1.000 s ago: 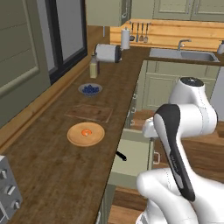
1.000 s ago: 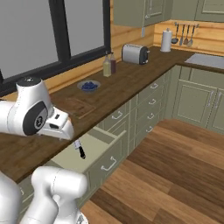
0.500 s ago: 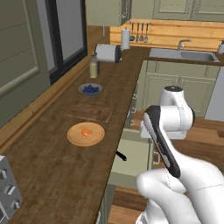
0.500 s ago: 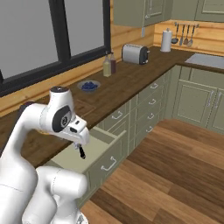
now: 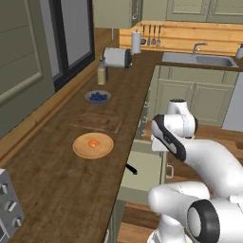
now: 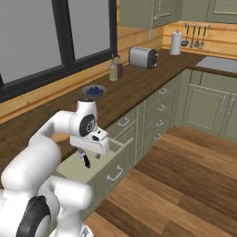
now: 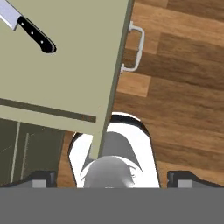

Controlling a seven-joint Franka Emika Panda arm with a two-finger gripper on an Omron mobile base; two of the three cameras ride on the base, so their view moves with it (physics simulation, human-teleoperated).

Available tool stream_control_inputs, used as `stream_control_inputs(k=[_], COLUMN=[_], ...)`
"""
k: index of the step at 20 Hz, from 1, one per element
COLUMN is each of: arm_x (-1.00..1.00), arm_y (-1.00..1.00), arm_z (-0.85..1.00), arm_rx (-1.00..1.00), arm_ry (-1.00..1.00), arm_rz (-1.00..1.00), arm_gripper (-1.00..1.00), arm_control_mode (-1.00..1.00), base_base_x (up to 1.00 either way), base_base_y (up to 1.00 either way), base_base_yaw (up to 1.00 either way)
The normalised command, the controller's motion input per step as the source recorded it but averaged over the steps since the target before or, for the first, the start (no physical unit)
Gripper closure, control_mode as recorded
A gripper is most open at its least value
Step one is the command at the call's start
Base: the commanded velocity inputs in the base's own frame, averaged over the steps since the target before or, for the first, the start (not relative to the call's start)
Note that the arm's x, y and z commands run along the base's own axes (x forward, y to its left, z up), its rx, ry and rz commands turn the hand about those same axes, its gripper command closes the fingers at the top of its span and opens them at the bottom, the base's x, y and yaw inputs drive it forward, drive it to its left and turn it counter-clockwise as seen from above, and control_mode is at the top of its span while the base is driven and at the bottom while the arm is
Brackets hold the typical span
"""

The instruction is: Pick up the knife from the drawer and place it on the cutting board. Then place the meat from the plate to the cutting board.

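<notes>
The drawer (image 5: pixel 144 167) stands pulled out below the counter edge. Inside it lies the knife (image 7: pixel 34 32), its black handle (image 5: pixel 131 169) pointing outward; the blade runs off the top left of the hand view. My gripper (image 7: pixel 113 178) hangs open above the drawer's front edge (image 7: pixel 114 74), empty and well apart from the knife. In the right base view the hand (image 6: pixel 94 141) sits just over the drawer (image 6: pixel 104 159), beside the knife handle (image 6: pixel 85 160). The meat (image 5: pixel 94 143) rests on the plate (image 5: pixel 81 148). The cutting board (image 5: pixel 97 122) lies just beyond the plate.
A grey bowl of blue items (image 5: pixel 98 97), a bottle (image 5: pixel 101 74) and a toaster (image 5: pixel 117 57) stand farther along the counter. A sink (image 5: pixel 199 59) is at the far right corner. An appliance with knobs (image 5: pixel 7 205) occupies the near left counter. Wooden floor (image 6: pixel 185 176) lies beside the cabinets.
The arm has folded down and swung in toward the drawer, bringing the hand from high at the side to just above the drawer's front. Knife, plate and board have not moved.
</notes>
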Motion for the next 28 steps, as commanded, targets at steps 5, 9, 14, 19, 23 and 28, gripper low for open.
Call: stream_control_inputs(k=[5,9,14,19,23,28], arm_x=[0.57,0.51,0.41,0.11,0.05,0.09], arm_y=[-0.05,-0.03,-0.06,-0.12,-0.03,0.00], arm_z=[-0.47,-0.56,-0.46,-0.35,-0.31,-0.32], arm_rx=[0.00,0.00,0.00,0.00,0.00,0.00], arm_ry=[0.01,0.04,0.07,0.09,0.05,0.01], arm_rz=[-0.01,-0.01,0.00,-0.03,-0.04,-0.03], arm_gripper=[-1.00,-1.00,-1.00,-1.00,-1.00,-1.00], arm_control_mode=[-1.00,-1.00,-1.00,-1.00,-1.00,-1.00], base_base_x=[0.00,0.00,0.00,0.00,0.00,0.00], base_base_y=[0.00,0.00,0.00,0.00,0.00,0.00], base_base_yaw=[0.00,0.00,0.00,0.00,0.00,0.00])
